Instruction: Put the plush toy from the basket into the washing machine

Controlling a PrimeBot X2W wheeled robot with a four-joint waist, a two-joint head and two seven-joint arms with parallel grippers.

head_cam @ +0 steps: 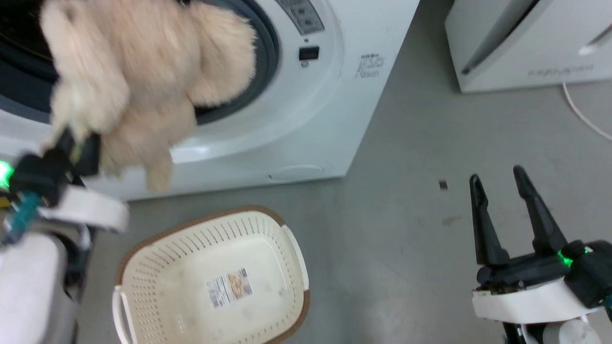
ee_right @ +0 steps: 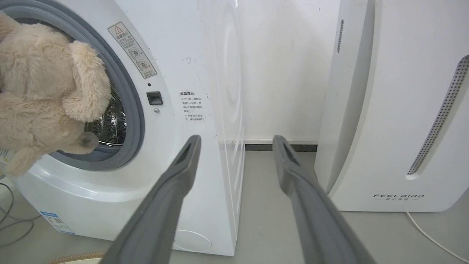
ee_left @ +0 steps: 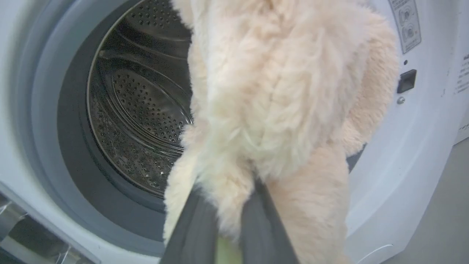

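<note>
The fluffy beige plush toy (head_cam: 138, 81) hangs in front of the washing machine's (head_cam: 334, 95) open porthole, with my left gripper (head_cam: 79, 143) shut on its lower fur. In the left wrist view the plush toy (ee_left: 285, 95) covers the right half of the opening, and the steel drum (ee_left: 139, 110) shows behind it. The right wrist view has the plush toy (ee_right: 44, 95) at the grey gasket (ee_right: 133, 110). The basket (head_cam: 210, 282) stands on the floor below, holding nothing. My right gripper (head_cam: 497, 184) is open at the lower right, off to the side.
The white slanted FEELBIRD appliance (ee_right: 395, 110) stands right of the washer, with a white cable (head_cam: 581, 112) on the grey floor (head_cam: 420, 191) beside it. A strip of floor runs between the two machines. Cables (ee_right: 14, 220) lie at the washer's lower left.
</note>
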